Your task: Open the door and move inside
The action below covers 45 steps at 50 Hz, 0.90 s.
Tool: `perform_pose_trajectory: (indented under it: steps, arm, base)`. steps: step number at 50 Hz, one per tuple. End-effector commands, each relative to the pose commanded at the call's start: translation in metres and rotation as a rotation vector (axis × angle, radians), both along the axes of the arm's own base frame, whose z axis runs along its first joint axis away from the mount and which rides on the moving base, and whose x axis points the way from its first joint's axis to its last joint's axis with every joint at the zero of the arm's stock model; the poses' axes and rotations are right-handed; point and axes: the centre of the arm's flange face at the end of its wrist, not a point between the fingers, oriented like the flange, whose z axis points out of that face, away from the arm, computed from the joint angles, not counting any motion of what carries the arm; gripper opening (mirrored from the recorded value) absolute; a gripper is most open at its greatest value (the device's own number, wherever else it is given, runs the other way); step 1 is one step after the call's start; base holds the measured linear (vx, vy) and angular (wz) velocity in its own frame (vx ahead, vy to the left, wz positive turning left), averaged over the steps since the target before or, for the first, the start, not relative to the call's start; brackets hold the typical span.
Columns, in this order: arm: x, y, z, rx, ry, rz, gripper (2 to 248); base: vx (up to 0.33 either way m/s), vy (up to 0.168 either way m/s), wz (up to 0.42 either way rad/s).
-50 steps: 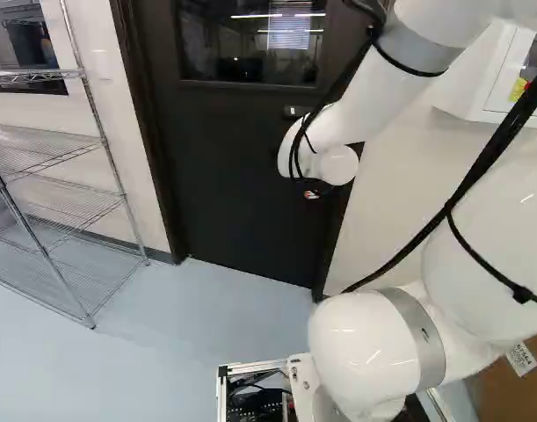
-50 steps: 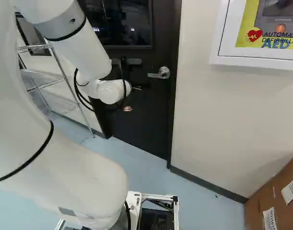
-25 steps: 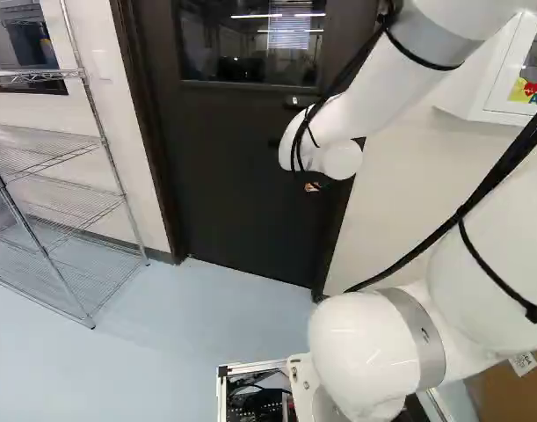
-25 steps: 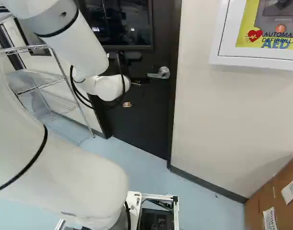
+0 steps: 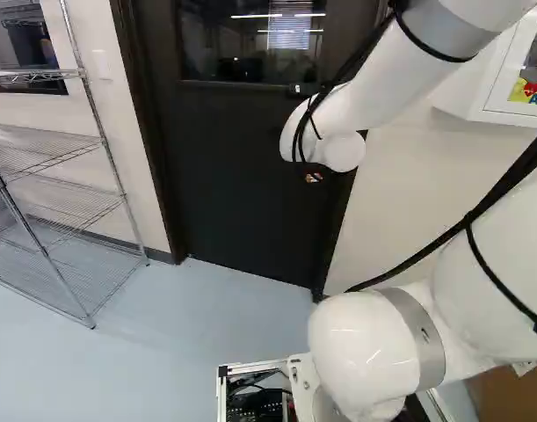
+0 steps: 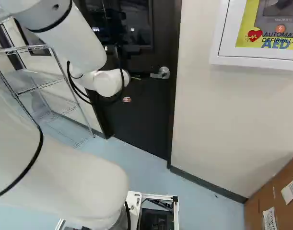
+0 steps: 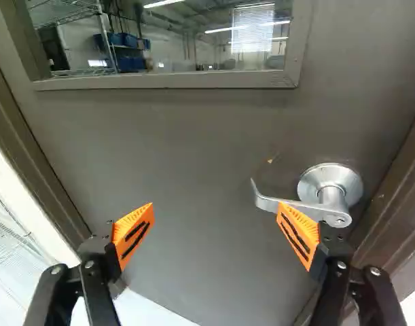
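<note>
The dark door (image 5: 242,167) stands closed in its frame, a window in its upper half. Its silver lever handle (image 6: 160,73) is level with the thin visible part of my gripper (image 6: 136,78); the white wrist hides most of the rest. In the wrist view my gripper (image 7: 216,209) faces the door with its fingers wide apart and nothing between them. One orange pad (image 7: 299,233) overlaps the lever (image 7: 268,202) near its middle, on the side towards the camera. Whether they touch, I cannot tell. The other finger is over bare door.
A wire shelf rack (image 5: 57,158) stands against the wall beside the door's hinge side. On the handle side a white wall cabinet (image 6: 261,60) hangs from the pale wall (image 6: 223,120). A cardboard box (image 6: 275,196) is on the floor at the right of the right base view.
My arm's wrist and gripper have risen a little against the door, up to the lever's height. The upper arm has shifted too. Base and door have stayed still.
</note>
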Motion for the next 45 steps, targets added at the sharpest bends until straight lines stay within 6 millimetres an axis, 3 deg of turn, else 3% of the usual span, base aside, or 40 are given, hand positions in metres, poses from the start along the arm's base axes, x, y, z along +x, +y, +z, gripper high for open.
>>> perform_pose_trajectory:
  steps: [28,45]
  arm:
    - [0.044,-0.024,0.03,0.0,-0.032,-0.054,247]
    - [0.057,-0.026,0.018,0.001,0.004,-0.058,247]
  base:
    - [0.0,0.0,0.0]
    - [0.0,0.0,0.0]
